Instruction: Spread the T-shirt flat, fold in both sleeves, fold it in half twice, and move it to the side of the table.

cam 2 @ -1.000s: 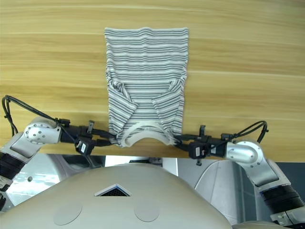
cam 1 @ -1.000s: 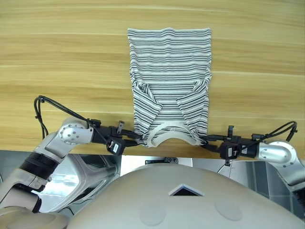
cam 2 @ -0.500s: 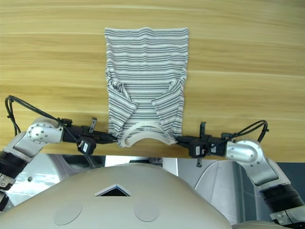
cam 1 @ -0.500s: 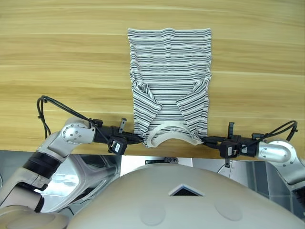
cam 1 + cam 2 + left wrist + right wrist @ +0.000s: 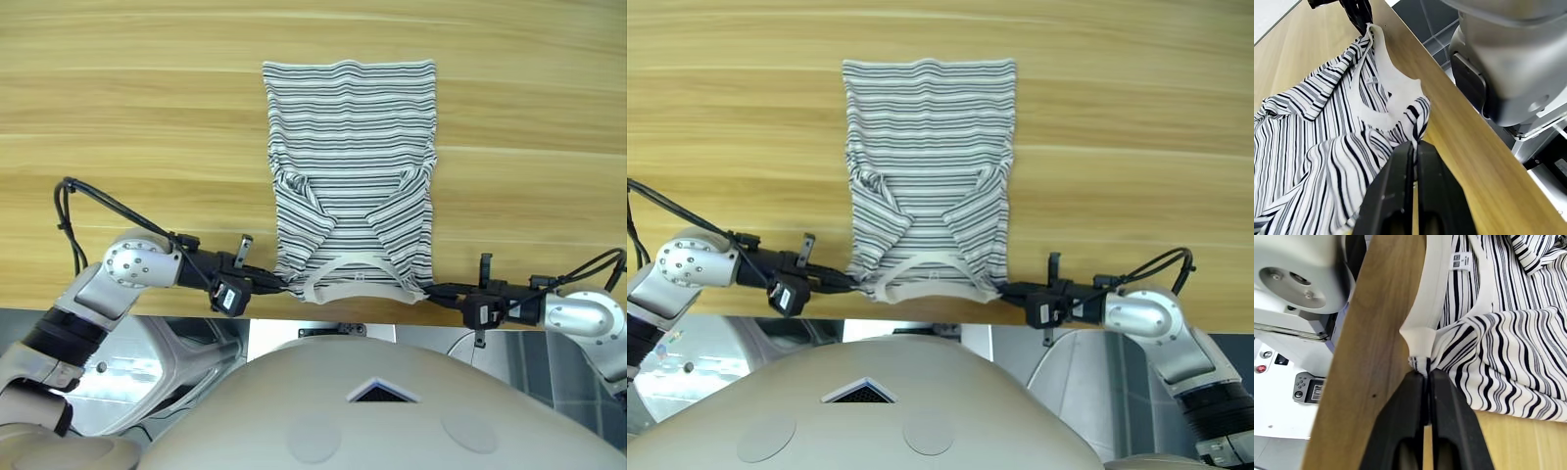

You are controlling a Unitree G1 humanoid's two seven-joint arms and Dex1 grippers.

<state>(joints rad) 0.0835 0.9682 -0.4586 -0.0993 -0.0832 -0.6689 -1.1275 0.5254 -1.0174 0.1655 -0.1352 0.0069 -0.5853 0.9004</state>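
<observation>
Because both sleeves [image 5: 299, 201] already lie tucked in across the chest, the job looks to be at the first fold in half. A wide desk [image 5: 118, 117] of pale, smooth wood planks carries the T-shirt [image 5: 351, 137], which lies lengthwise in the middle as a tall, narrow rectangle. Its straight hem [image 5: 348, 67] is at the far end and its neck is at the near edge. The cloth is thin, soft knit with fine black, grey and white stripes, slightly rumpled where the sleeves overlap.

The left pincer [image 5: 284, 285] is pinched tight on the near left shoulder corner. The right pincer [image 5: 428, 290] is pinched tight on the near right one. Both are slim, black and hard, and sit low at the desk edge.

Between them curves the plain white ribbed collar [image 5: 355, 284], with a small white label [image 5: 1462, 259] inside.

Next, I would guess, both corners must rise together and travel evenly to the hem, so the limp cloth does not skew.
</observation>
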